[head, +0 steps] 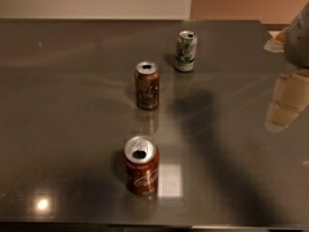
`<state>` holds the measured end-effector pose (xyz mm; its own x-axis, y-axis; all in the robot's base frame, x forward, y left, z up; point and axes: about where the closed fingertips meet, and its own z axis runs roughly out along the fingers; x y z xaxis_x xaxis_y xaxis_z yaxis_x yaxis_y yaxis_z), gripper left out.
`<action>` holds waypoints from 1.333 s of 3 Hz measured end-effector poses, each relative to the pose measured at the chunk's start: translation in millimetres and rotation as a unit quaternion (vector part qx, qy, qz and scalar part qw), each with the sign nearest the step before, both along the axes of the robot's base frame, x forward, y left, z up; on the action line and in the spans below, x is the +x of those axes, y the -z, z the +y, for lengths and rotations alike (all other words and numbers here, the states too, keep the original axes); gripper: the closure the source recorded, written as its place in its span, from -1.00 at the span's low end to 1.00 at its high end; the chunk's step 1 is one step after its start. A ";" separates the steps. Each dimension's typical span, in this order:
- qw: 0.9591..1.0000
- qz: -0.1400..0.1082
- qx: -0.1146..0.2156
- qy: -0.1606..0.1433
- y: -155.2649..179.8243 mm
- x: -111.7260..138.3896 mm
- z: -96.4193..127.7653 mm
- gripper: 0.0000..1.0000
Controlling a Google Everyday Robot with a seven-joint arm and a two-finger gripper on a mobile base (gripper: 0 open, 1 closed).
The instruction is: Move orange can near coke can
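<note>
The dark grey table (pixel 58 81) carries three upright cans. The orange can (pixel 147 85) stands near the table centre. The coke can (pixel 141 165) stands nearer the front edge, almost directly in front of the orange can and well apart from it; its tab opening is visible. The white-green can (pixel 186 51) stands behind and to the right of the orange can, near it but not touching. The gripper (pixel 282 112) hangs at the right edge of the view, above the table, well apart from all three cans.
</note>
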<state>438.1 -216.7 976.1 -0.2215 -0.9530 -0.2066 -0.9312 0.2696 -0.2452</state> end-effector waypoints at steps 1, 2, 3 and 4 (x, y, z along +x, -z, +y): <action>1.000 0.000 0.000 0.000 0.0 0.0 0.0 -1.00; 1.000 -0.004 0.008 -0.002 -2.1 4.6 4.5 -1.00; 0.999 -0.003 0.032 -0.011 0.0 20.1 20.6 -1.00; 0.998 0.006 0.063 -0.030 9.8 39.5 49.8 -1.00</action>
<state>477.6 -166.9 966.3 -0.1676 -0.9310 -0.3242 -0.9492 0.2412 -0.2021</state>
